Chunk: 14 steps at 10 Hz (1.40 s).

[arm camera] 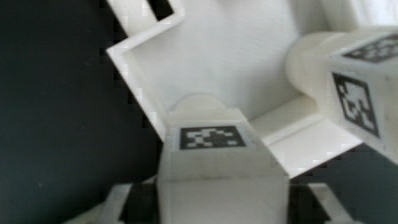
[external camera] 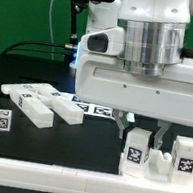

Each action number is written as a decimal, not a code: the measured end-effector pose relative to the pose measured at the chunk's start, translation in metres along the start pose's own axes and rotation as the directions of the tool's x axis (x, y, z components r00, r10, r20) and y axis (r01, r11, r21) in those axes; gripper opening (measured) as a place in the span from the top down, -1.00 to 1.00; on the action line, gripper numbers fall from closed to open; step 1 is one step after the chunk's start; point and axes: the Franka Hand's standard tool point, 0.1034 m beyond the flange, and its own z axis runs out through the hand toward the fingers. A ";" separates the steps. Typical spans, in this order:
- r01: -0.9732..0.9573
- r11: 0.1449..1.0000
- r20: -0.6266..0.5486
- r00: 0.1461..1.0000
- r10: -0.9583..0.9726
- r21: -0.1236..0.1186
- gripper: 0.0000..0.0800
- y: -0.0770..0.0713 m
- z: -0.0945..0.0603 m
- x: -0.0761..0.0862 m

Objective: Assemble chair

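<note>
Stock as I am viewing it from the remote station:

1. Tool (external camera: 145, 131): hanging point-down from the arm (external camera: 142, 51) over the desk (external camera: 45, 155), toward the exterior view's right. Its two fingers (arm camera: 118, 205) are standing partway in, one on each side of entry 2. The pads are touching that piece, so it is gripped.

2. Tagged chair piece (arm camera: 214, 150): white, with a rounded end and one square black-and-white tag facing the wrist camera, and sitting directly between the fingers. In the exterior view it is showing as an upright white block right under the tool.

3. Flat white panel (arm camera: 178, 60): angular in outline, lying on the dark desk just beyond entry 2. I am unable to say whether the two are touching.

4. Tagged block (arm camera: 356, 80): white, showing just beside the panel and running partly out of the wrist view.

5. Second tagged block (external camera: 186, 156): sitting on the desk just beside the tool, at the exterior view's right edge.

6. Loose chair pieces (external camera: 43, 104): white tagged bars lying in a cluster toward the exterior view's left, well apart from the tool.

7. Small tagged cube (external camera: 1, 121): sitting alone near that cluster.

8. Marker board (external camera: 95, 111): lying flat between the cluster and the arm, which is partly covering it
</note>
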 end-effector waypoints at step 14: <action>-0.475 0.878 0.023 0.880 0.474 0.058 -0.62 -0.002 -0.008 0.003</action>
